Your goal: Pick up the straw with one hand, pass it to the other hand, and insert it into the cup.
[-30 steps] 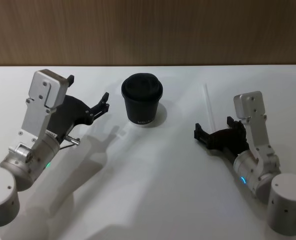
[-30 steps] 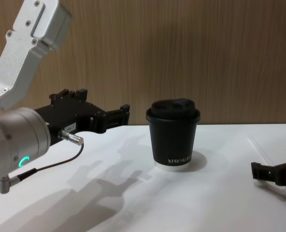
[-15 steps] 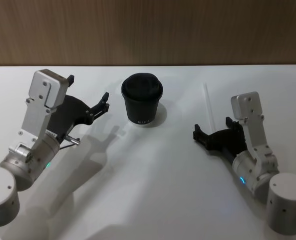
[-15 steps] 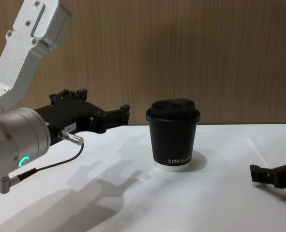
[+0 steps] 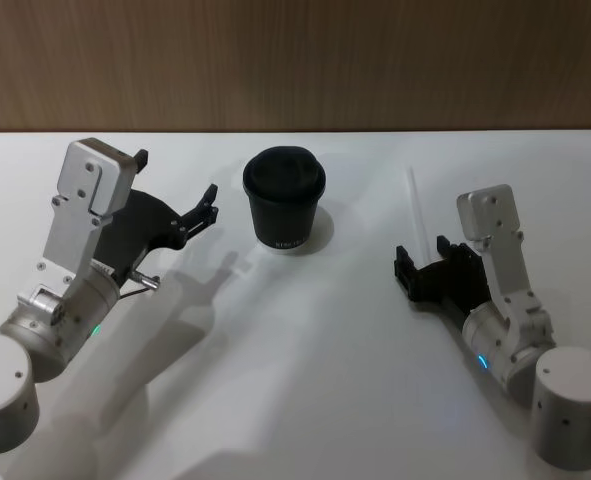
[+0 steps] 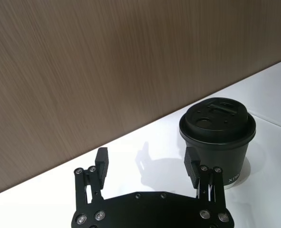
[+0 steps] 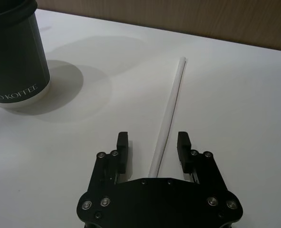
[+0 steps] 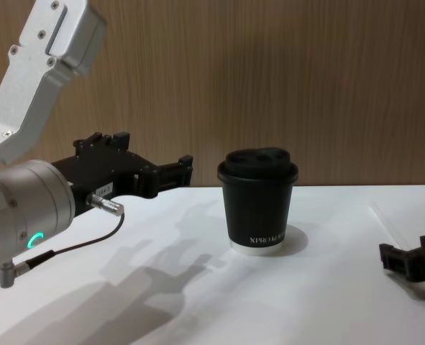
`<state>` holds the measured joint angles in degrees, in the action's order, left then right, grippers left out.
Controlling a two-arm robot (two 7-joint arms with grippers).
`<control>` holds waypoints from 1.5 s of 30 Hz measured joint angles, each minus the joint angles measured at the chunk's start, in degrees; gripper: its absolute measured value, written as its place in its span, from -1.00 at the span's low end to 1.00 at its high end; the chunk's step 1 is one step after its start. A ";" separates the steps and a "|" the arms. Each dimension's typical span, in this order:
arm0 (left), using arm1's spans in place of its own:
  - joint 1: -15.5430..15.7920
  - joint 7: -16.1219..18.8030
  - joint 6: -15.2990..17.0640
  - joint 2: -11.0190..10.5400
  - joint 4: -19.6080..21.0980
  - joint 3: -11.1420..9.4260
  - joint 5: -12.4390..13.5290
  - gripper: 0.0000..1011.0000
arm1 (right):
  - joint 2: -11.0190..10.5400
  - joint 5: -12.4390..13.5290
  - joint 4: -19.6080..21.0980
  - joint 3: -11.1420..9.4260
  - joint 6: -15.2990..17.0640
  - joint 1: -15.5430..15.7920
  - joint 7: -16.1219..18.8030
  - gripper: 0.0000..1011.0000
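A: Straw (image 5: 413,205) position?
B: Flat on counter (image 5: 305,350), 3 o'clock of cup (image 5: 283,200). Right gripper (image 7: 152,142) partly open, straddling its 6 o'clock end, not gripping. Left gripper (image 5: 175,175) open, empty, 9 o'clock of cup.

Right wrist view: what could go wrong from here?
1. The thin white plastic straw lies flat on the white table, off-centre between the black right gripper's open fingers; closing may roll it away.
2. The grip would land near one end, so the straw could tilt before reaching the open left gripper.
3. The black paper cup has a domed lid offering only small holes.
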<state>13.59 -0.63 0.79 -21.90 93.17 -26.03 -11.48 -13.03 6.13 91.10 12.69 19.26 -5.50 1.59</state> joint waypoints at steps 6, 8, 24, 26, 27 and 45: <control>0.00 0.00 0.00 0.00 0.00 0.00 0.00 0.98 | -0.02 -0.17 -0.07 0.04 0.00 -0.03 0.03 -0.16; 0.00 0.00 0.00 0.00 0.00 0.00 0.00 0.98 | -0.03 -0.19 -0.09 0.05 0.01 -0.03 0.04 -0.23; 0.00 0.00 0.00 0.00 0.00 0.00 0.00 0.98 | -0.04 -0.64 -0.45 0.00 -0.49 -0.11 0.06 -0.97; 0.00 0.00 0.00 0.00 0.00 0.00 0.00 0.98 | -0.05 -0.81 -0.59 0.00 -0.91 -0.14 0.03 -0.98; 0.00 0.00 0.00 0.00 0.00 0.00 0.00 0.98 | -0.11 -1.06 -0.75 0.00 -1.42 -0.18 -0.01 -0.99; 0.00 0.00 0.00 0.00 0.00 0.00 0.00 0.98 | -2.17 -5.85 -2.28 0.47 -13.17 -1.16 -0.81 -0.99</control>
<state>13.59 -0.63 0.79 -21.89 93.17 -26.02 -11.48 -15.20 0.28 88.82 13.15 6.09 -6.66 0.78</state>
